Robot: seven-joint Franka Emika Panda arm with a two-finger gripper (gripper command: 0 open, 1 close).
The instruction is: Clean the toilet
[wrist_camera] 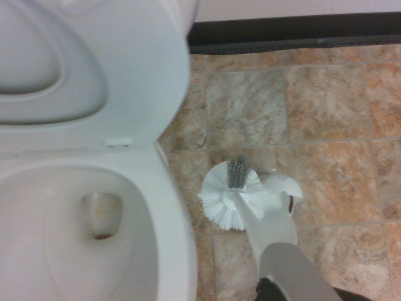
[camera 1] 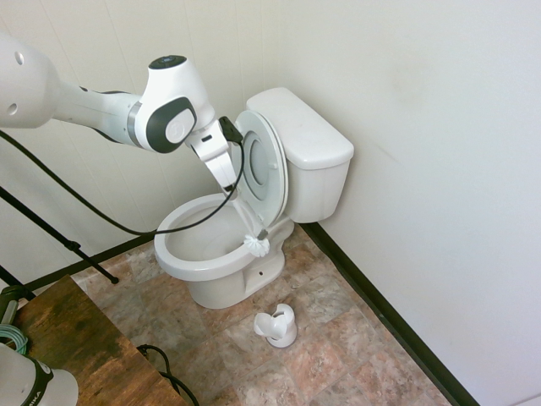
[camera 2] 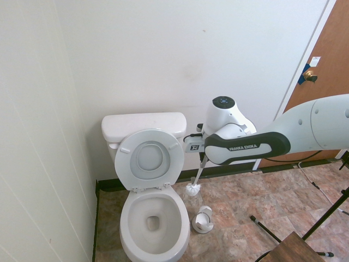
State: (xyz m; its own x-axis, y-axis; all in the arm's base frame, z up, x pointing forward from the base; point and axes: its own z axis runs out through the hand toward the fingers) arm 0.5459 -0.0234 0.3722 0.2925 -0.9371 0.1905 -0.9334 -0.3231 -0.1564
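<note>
The white toilet [camera 1: 199, 267] [camera 2: 133, 236] [wrist_camera: 176, 243] stands against the wall with seat and lid raised. My gripper [camera 1: 226, 179] [camera 2: 202, 158] is shut on the handle of a white toilet brush. The brush head [camera 1: 257, 246] [camera 2: 192, 190] [wrist_camera: 227, 200] hangs outside the bowl, beside its rim on the side where the holder stands. The small white brush holder [camera 1: 276, 326] [camera 2: 203, 219] [wrist_camera: 283, 191] sits on the tiled floor below the brush head. The bowl's inside shows in the wrist view with a dark drain opening.
A black baseboard [camera 1: 382, 315] runs along the wall behind and beside the toilet. A brown wooden table corner [camera 1: 72, 338] [camera 2: 292, 248] stands near the arm's base. A brown door [camera 2: 327, 76] is off to one side. The floor is brown stone tile.
</note>
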